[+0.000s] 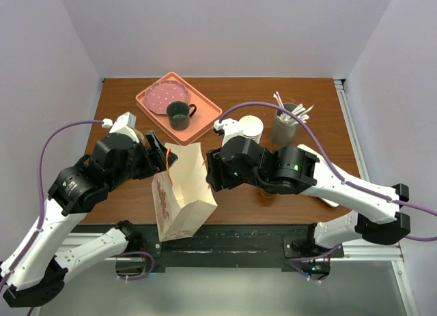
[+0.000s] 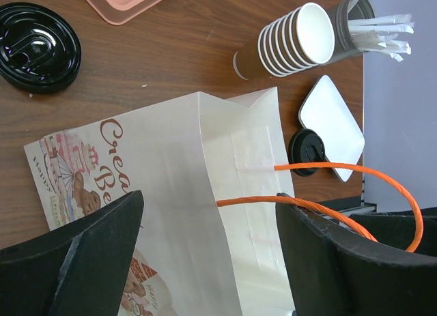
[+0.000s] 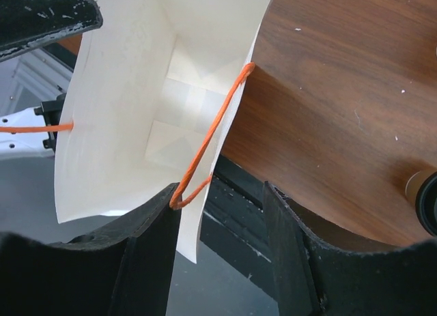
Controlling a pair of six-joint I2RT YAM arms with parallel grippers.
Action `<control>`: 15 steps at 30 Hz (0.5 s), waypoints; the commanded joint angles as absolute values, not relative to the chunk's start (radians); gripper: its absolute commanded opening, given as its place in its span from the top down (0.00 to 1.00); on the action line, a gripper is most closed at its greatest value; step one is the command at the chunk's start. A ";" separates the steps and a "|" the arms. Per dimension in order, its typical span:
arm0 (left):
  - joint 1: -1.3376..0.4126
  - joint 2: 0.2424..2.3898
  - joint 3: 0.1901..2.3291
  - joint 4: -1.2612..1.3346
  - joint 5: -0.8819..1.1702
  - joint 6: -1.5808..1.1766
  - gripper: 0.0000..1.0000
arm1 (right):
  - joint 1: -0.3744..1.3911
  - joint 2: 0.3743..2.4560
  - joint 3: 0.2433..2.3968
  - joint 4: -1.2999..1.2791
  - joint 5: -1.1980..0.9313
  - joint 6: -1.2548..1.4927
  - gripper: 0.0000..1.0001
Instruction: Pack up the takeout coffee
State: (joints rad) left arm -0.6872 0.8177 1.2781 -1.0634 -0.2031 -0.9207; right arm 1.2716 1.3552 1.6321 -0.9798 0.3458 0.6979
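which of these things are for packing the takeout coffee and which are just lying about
Job: paper bag, left lidded coffee cup, right lidded coffee cup.
Lying about: pink tray, green mug, pink plate, white cup stack, grey utensil cup, white dish.

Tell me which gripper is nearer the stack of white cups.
Right. The right gripper is at the bag mouth, close to the stack of white cups; the left gripper is across the bag, farther away.

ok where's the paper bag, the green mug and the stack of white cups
paper bag (image 1: 183, 196), top view, on its plain side panel
green mug (image 1: 179, 115), top view, on its dark inside
stack of white cups (image 2: 283, 43), left wrist view, on the nested rims
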 commanded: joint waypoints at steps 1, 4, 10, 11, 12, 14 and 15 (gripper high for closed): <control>-0.684 0.815 1.278 -1.023 -0.196 -0.897 0.17 | 1.273 1.370 1.628 -0.922 0.353 0.736 0.45; -0.684 0.819 1.273 -1.011 -0.190 -0.893 0.17 | 1.272 1.385 1.620 -0.900 0.368 0.733 0.46; -0.684 0.816 1.261 -0.985 -0.173 -0.894 0.17 | 1.269 1.381 1.628 -0.818 0.455 0.535 0.97; -0.684 0.815 1.258 -0.983 -0.170 -0.893 0.17 | 1.267 1.373 1.631 -0.778 0.466 0.500 1.00; -0.684 0.816 1.258 -0.986 -0.163 -0.893 0.17 | 1.263 1.373 1.634 -0.767 0.469 0.439 1.00; -0.686 0.812 1.258 -1.002 -0.156 -0.893 0.17 | 1.235 1.364 1.626 -0.730 0.454 0.373 1.00; -0.684 0.810 1.255 -1.008 -0.144 -0.896 0.17 | 1.226 1.362 1.620 -0.730 0.451 0.351 1.00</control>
